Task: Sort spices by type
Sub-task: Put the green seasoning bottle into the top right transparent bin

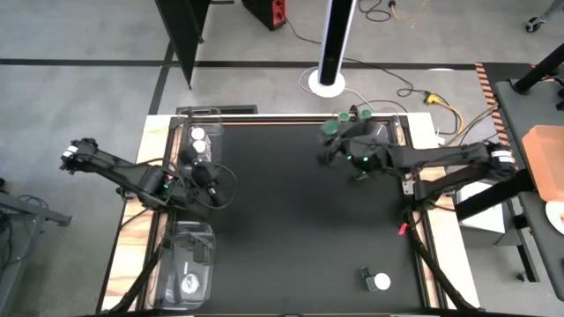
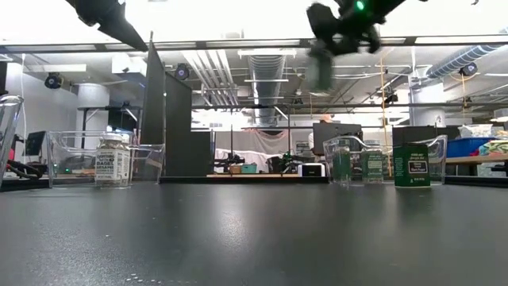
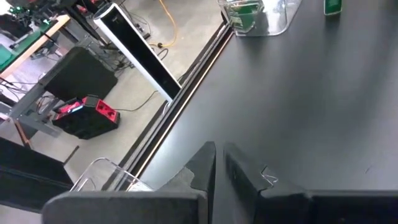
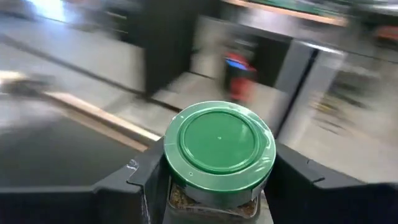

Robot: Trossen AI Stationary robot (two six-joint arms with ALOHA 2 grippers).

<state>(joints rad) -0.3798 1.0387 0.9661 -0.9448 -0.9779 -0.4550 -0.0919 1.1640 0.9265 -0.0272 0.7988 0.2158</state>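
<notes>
Holding a green-lidded jar (image 4: 218, 155) off the table, right gripper (image 1: 331, 146) clamps it just before a clear tray (image 1: 398, 130) | two white-lidded jars (image 1: 198, 140) in the tray (image 1: 214, 134) beside the shut left gripper (image 1: 211, 187) | one white-lidded jar (image 1: 377, 282) on the table (image 1: 291, 238), well apart.

A clear plastic rectangular tray (image 1: 214, 132) at the table's far left holds two white-lidded spice jars (image 1: 198, 140); another tray (image 1: 208, 236) lies nearer, a lone jar (image 1: 377, 282) front right.
</notes>
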